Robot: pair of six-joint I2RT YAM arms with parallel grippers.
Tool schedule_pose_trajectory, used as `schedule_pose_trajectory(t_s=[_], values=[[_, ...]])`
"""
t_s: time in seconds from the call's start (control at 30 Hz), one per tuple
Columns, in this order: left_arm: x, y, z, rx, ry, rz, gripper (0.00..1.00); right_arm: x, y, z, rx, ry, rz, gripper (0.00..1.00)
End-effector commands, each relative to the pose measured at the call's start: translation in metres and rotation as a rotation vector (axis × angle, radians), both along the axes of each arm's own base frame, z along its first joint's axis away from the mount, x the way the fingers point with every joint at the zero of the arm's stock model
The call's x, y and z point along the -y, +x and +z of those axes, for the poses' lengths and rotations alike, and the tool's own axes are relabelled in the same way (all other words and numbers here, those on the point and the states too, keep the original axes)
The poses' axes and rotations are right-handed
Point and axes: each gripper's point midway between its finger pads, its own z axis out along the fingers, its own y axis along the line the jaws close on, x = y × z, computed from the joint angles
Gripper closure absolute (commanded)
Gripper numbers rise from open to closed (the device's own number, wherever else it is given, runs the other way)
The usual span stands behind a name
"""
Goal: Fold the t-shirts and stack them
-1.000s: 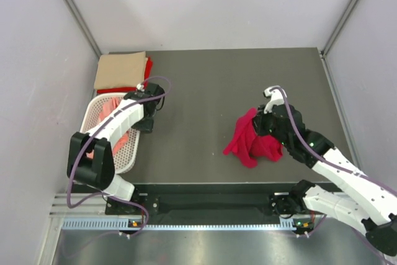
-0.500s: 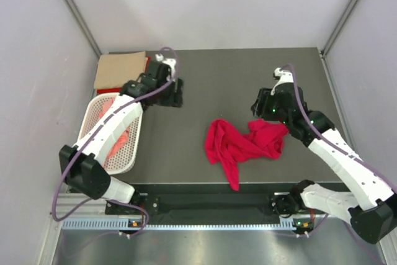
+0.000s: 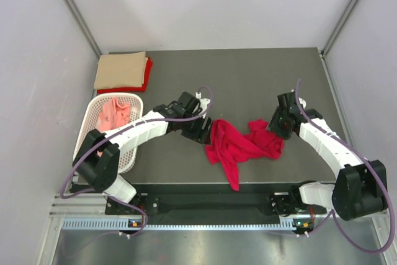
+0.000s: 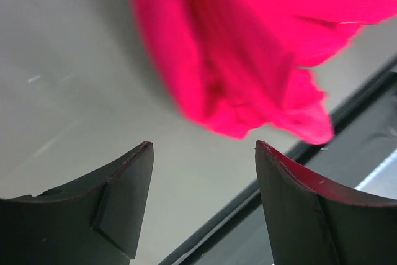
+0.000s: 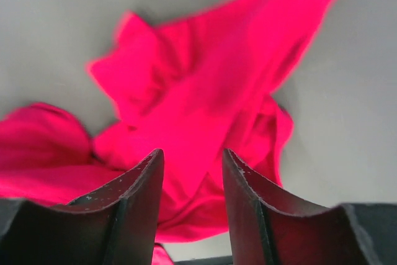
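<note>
The crimson shirt (image 3: pixel 239 147) lies crumpled on the dark table (image 3: pixel 248 79), well to the right of the basket (image 3: pixel 118 95) and about level with the basket's near end. One loose tongue of cloth trails towards the table's front edge. It is a rumpled heap, not spread flat, with folds bunched on the side away from the basket. The left gripper (image 3: pixel 208 133) sits between the basket and the shirt, right at the shirt's basket-side edge. In the left wrist view its jaws (image 4: pixel 201 153) stand wide apart with nothing between them, and the cloth (image 4: pixel 248 60) is just ahead of the tips. The right gripper (image 3: pixel 276 127) is at the shirt's other edge, the one farthest from the basket. Its jaws (image 5: pixel 189 159) are parted by a narrower gap. The red cloth (image 5: pixel 205 91) shows through that gap, blurred, and I see nothing pinched. Inside the basket a pink shirt (image 3: pixel 115 111) lies bunched at its far end. Just behind the basket, near the table's back corner, a folded tan shirt (image 3: pixel 121 69) rests on a folded red shirt (image 3: pixel 127 89), whose edge shows along the side nearest the basket.
</note>
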Motion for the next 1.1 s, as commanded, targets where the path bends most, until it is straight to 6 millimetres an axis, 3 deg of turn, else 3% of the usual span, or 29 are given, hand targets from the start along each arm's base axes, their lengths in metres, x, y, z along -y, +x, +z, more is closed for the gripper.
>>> schedule_pose_trajectory(t_s=[0.0, 0.17, 0.27, 0.4, 0.5, 0.57, 0.6, 0.63, 0.67, 0.7, 0.73, 0.77, 0.83, 0.87, 0.97, 1.07], values=[[0.025, 0.012, 0.017, 0.06, -0.117, 0.013, 0.29, 0.001, 0.003, -0.01, -0.002, 0.013, -0.065, 0.57], [0.026, 0.022, 0.0, 0.067, -0.126, 0.108, 0.29, 0.005, 0.021, -0.016, -0.009, -0.028, -0.088, 0.56], [0.025, 0.021, -0.024, 0.048, -0.082, 0.121, 0.32, 0.014, 0.025, -0.029, -0.039, -0.079, -0.122, 0.55], [0.041, 0.018, -0.041, 0.016, -0.079, 0.074, 0.31, 0.03, 0.035, -0.038, -0.026, -0.167, -0.15, 0.55], [0.052, 0.022, -0.045, 0.002, -0.091, 0.068, 0.34, 0.026, 0.053, -0.037, 0.022, -0.147, -0.129, 0.56], [0.053, 0.026, -0.045, 0.008, -0.082, 0.071, 0.57, 0.022, 0.065, -0.031, 0.058, -0.132, -0.111, 0.65], [0.056, 0.036, -0.039, 0.029, -0.075, 0.083, 0.68, 0.02, 0.074, -0.027, 0.086, -0.126, -0.104, 0.79], [0.052, 0.041, -0.037, 0.049, -0.043, 0.088, 0.97, 0.019, 0.08, -0.023, 0.1, -0.128, -0.097, 0.89], [0.036, 0.049, -0.042, 0.064, 0.053, 0.135, 1.0, 0.018, 0.095, -0.007, 0.142, -0.135, -0.081, 1.0], [0.037, 0.068, -0.021, 0.113, 0.057, 0.158, 1.0, 0.023, 0.103, -0.001, 0.158, -0.15, -0.086, 1.0], [0.031, 0.079, -0.013, 0.148, 0.09, 0.169, 1.0, 0.027, 0.11, 0.01, 0.18, -0.165, -0.092, 1.0], [0.026, 0.088, -0.001, 0.178, 0.107, 0.186, 1.0, 0.029, 0.124, 0.035, 0.239, -0.18, -0.095, 1.0], [0.005, 0.115, 0.04, 0.296, 0.189, 0.255, 1.0, 0.043, 0.13, 0.073, 0.316, -0.224, -0.126, 1.0], [-0.002, 0.121, 0.059, 0.344, 0.207, 0.277, 1.0, 0.047, 0.137, 0.103, 0.374, -0.249, -0.129, 1.0], [-0.028, 0.135, 0.11, 0.481, 0.277, 0.36, 1.0, 0.073, 0.127, 0.17, 0.462, -0.352, -0.208, 1.0], [-0.038, 0.131, 0.129, 0.528, 0.269, 0.371, 1.0, 0.082, 0.111, 0.199, 0.481, -0.378, -0.219, 1.0]])
